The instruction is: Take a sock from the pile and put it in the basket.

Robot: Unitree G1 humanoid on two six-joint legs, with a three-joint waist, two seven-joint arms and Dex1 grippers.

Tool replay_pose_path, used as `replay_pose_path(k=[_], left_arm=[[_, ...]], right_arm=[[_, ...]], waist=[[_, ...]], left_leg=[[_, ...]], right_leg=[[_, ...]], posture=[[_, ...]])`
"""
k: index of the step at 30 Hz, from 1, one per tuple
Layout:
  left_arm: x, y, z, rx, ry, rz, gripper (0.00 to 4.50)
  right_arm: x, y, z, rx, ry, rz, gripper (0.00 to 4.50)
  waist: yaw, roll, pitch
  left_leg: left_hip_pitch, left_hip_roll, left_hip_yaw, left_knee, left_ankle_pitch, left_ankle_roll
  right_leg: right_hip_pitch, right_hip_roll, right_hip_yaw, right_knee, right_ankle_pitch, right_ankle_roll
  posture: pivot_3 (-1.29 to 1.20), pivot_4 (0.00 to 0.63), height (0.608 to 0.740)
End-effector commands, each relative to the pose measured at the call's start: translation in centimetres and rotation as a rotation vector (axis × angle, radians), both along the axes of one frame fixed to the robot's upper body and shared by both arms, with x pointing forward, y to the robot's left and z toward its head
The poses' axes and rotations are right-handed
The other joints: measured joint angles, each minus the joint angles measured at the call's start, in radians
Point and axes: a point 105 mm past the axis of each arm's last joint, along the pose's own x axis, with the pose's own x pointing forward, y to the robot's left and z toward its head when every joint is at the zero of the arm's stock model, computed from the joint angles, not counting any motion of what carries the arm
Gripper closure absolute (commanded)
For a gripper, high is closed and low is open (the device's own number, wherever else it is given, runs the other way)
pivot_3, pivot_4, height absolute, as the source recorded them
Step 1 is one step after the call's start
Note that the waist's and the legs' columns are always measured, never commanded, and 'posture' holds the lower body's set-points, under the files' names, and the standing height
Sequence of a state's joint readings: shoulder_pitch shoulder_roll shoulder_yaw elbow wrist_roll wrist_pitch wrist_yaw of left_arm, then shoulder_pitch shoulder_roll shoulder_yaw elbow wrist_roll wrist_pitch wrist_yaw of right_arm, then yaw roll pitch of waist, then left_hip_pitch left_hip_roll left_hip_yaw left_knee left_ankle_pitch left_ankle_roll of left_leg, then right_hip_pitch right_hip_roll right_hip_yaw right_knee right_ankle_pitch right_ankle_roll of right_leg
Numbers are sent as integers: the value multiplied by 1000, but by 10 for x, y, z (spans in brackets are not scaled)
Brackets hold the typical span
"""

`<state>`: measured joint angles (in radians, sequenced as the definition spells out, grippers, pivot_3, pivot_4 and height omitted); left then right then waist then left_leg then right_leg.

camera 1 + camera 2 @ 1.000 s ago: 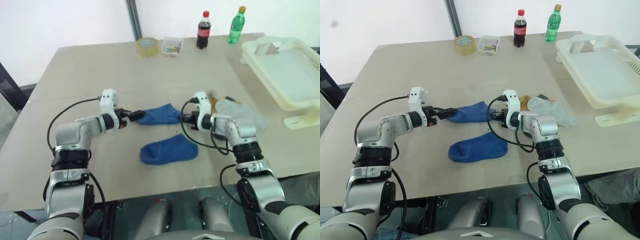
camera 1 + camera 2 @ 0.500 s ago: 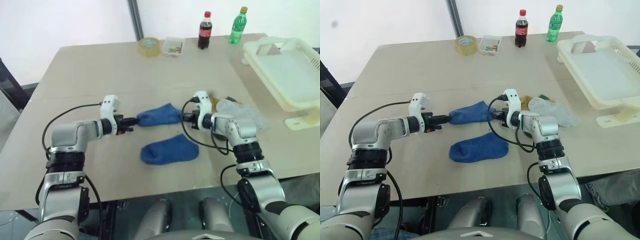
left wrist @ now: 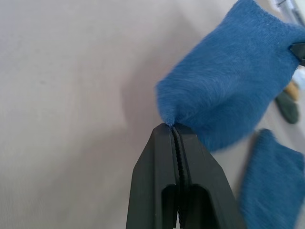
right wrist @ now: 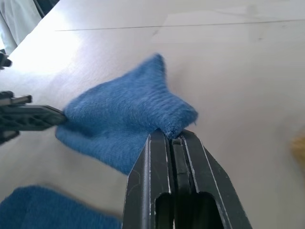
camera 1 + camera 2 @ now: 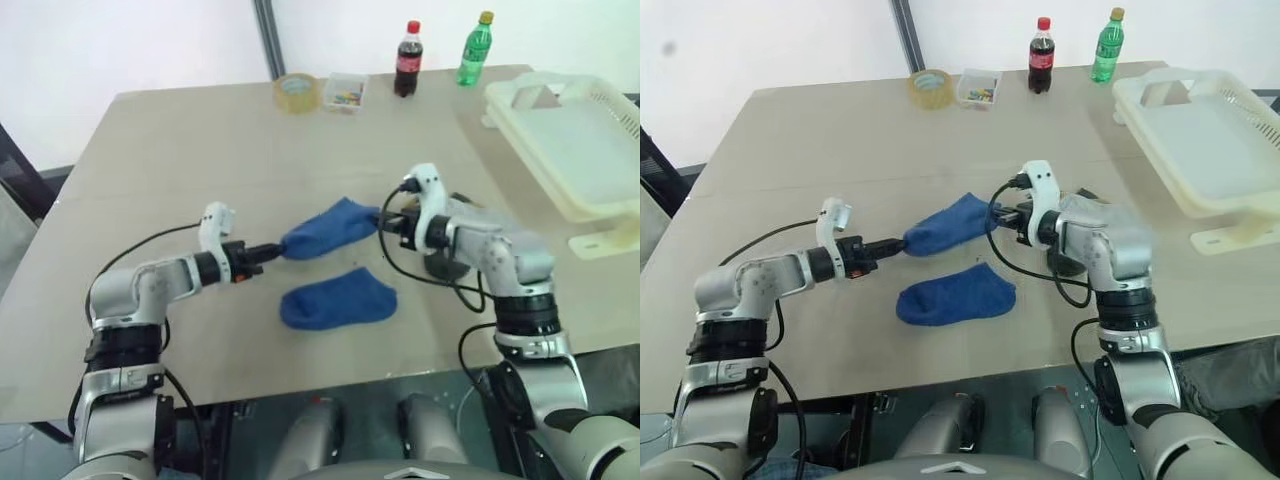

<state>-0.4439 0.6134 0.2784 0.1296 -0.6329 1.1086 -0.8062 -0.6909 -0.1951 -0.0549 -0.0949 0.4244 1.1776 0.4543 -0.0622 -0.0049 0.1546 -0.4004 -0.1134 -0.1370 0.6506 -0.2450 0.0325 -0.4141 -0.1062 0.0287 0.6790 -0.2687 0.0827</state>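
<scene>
Hanging between the two grippers, the sock point(image 5: 330, 229) is stretched just above the bench point(image 5: 180, 150). The left gripper point(image 5: 276, 248) has its fingers point(image 3: 177, 162) pinching one end of it; the right gripper point(image 5: 381, 219) has its fingers point(image 4: 174, 157) clamped on the other end. A second blue sock point(image 5: 338, 298) lies flat on the bench just nearer the robot than the held sock. The basket point(image 5: 575, 135) sits well apart from the sock, at the bench's far right edge.
</scene>
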Motion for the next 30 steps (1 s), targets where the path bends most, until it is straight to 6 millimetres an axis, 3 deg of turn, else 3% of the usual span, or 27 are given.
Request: replay_pose_path(k=[1, 13, 24, 30], left_arm=[[-11, 3, 23, -79, -60, -20, 4458], [-41, 4, 18, -158, 7, -48, 4458], [-84, -22, 14, -233, 62, -187, 4458], [-94, -31, 7, -212, 84, -216, 4458]], right_arm=[[-7, -12, 20, 4, -60, -27, 4500], [-47, -20, 24, 26, -15, -20, 4500], [-80, -11, 5, 23, 54, 48, 4500], [-89, -10, -3, 13, 77, 67, 4500]], waist=[[2, 0, 0], [17, 0, 0], [23, 0, 0], [25, 0, 0]], left_leg=[[0, 0, 0, 0, 0, 0], [0, 0, 0, -1, 0, 0], [1, 1, 1, -2, 0, 0], [2, 1, 2, -2, -1, 1]], right_leg=[[0, 0, 0, 0, 0, 0], [0, 0, 1, 0, 0, 0], [0, -1, 2, -1, 0, 0], [0, -1, 2, -1, 0, 0]], posture=[[0, 150, 740], [0, 150, 740], [0, 150, 740], [0, 150, 740]])
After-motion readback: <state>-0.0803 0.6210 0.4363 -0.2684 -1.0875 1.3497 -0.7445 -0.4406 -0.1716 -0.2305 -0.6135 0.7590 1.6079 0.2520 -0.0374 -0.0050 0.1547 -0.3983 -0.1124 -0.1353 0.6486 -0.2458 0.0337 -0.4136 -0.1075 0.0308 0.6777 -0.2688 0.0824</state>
